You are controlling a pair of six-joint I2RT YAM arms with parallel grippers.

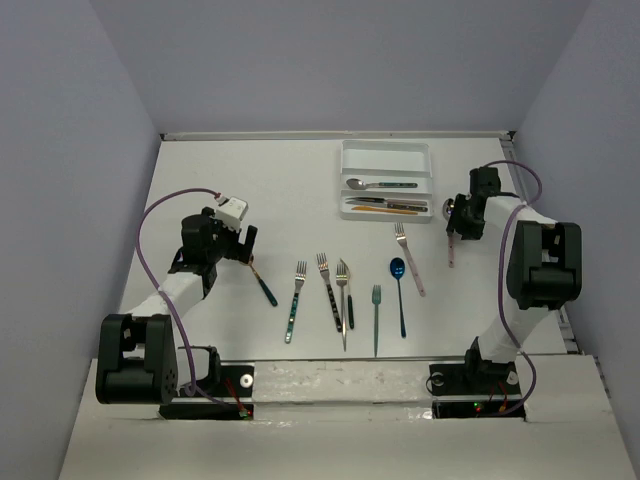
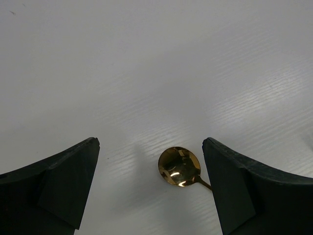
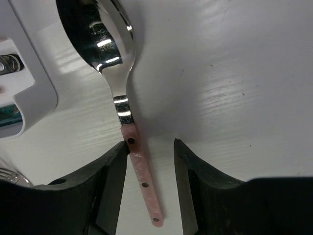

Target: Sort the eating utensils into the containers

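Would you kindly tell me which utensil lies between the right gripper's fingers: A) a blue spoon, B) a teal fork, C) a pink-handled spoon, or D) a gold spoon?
C: the right wrist view shows a pink-handled spoon lying between the fingers of the right gripper.

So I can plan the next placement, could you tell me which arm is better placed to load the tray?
Right: its hand straddles the pink spoon beside the tray. The left hand hovers open over the gold spoon, farther away.
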